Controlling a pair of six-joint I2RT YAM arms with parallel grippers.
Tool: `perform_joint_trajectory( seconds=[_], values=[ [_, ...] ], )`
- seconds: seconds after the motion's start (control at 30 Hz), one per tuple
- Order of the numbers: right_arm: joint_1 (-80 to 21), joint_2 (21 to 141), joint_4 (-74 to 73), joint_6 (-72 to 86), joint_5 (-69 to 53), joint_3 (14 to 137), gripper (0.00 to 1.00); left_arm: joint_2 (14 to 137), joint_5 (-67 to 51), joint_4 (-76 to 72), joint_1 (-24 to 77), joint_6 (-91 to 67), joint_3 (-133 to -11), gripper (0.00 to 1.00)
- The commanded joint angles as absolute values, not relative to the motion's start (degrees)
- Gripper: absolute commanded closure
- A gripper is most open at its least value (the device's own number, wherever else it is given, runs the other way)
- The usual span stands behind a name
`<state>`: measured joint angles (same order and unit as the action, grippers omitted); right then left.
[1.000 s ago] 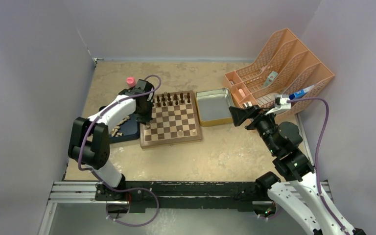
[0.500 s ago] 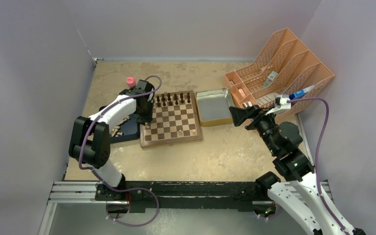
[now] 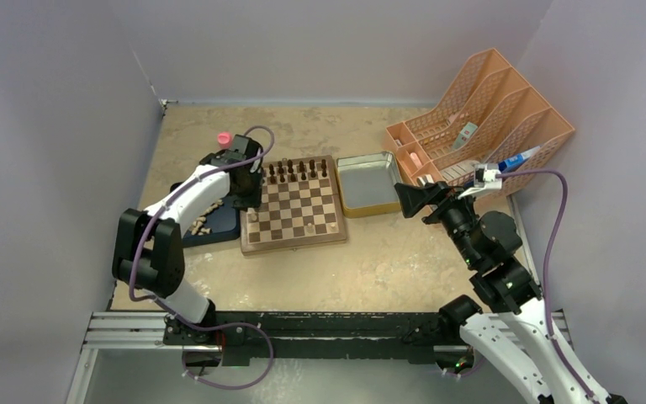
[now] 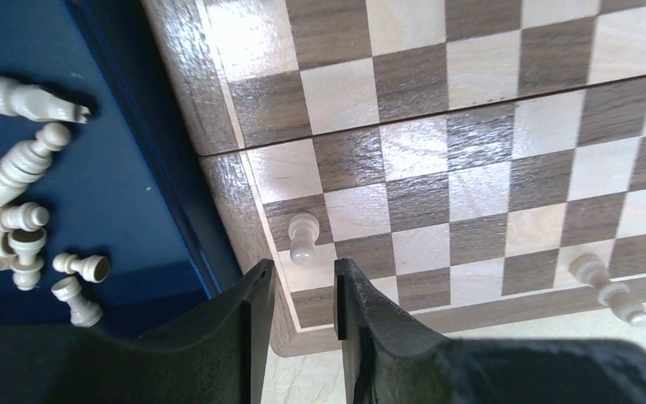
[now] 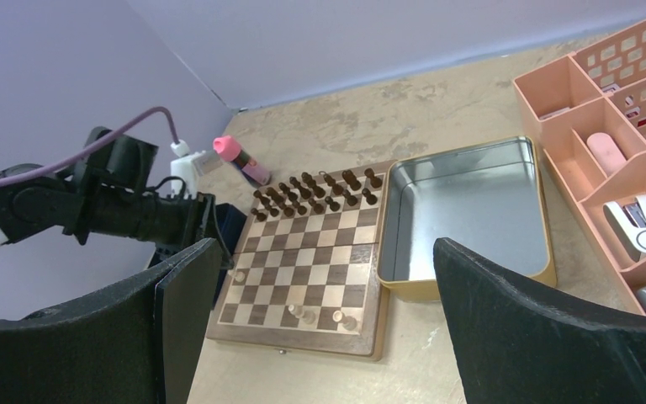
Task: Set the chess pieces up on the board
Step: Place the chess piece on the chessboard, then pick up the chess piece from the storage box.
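The left end effector [image 4: 303, 269] hangs over the board's [image 4: 187, 71] left edge, jaws narrow and empty. 1 pale pawn [image 4: 304, 237] stands just past them. Dark pieces [image 3: 296, 172] fill the 2 far rows. Other pale pieces [image 4: 18, 167] lie in the blue tray [image 4: 139, 189]. The right end effector [image 5: 324, 250] is wide and holds nothing.

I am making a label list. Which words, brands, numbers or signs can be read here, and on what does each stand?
No text can be read.
The board, the chess pieces, the metal tin and the blue tray show no writing.
Any marks on the small items in the pink organizer are too small and blurred to read.
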<state>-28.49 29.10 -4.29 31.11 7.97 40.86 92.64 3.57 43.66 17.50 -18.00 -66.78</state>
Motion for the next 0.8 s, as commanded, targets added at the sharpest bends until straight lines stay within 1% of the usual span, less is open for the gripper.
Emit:
perform_joint_trajectory(
  seconds=[0.0, 0.13, 0.2, 0.37, 0.57, 0.7, 0.77],
  values=[
    [-28.7, 29.0, -1.5, 31.7, 7.9, 41.0, 0.02, 87.3, 6.6, 40.7, 17.3, -21.1, -68.6, 0.69],
    [-28.7, 29.7, -0.4, 31.9, 7.4, 40.8, 0.02, 86.6, 10.1, 40.7, 16.5, -25.3, -69.6, 0.69],
    [-28.7, 30.0, -0.2, 31.9, 7.3, 40.9, 0.02, 86.6, 9.7, 40.8, 14.3, -28.2, -70.0, 0.71],
    [-28.7, 30.3, -0.2, 31.7, 7.6, 40.6, 0.02, 83.5, 1.1, 37.0, 2.1, -36.2, -66.3, 0.73],
    [-28.7, 30.6, 1.6, 31.7, 7.5, 39.8, 0.02, 84.5, 10.2, 39.2, -1.5, -41.4, -66.3, 0.73],
    [-28.7, 31.2, 2.2, 31.5, 7.4, 39.8, 0.02, 87.2, 9.8, 41.4, -6.3, -47.0, -66.2, 0.74],
    [-28.7, 31.4, 2.5, 31.5, 7.3, 39.8, 0.01, 88.5, 9.7, 40.3, -7.2, -47.0, -66.0, 0.74]
  ],
)
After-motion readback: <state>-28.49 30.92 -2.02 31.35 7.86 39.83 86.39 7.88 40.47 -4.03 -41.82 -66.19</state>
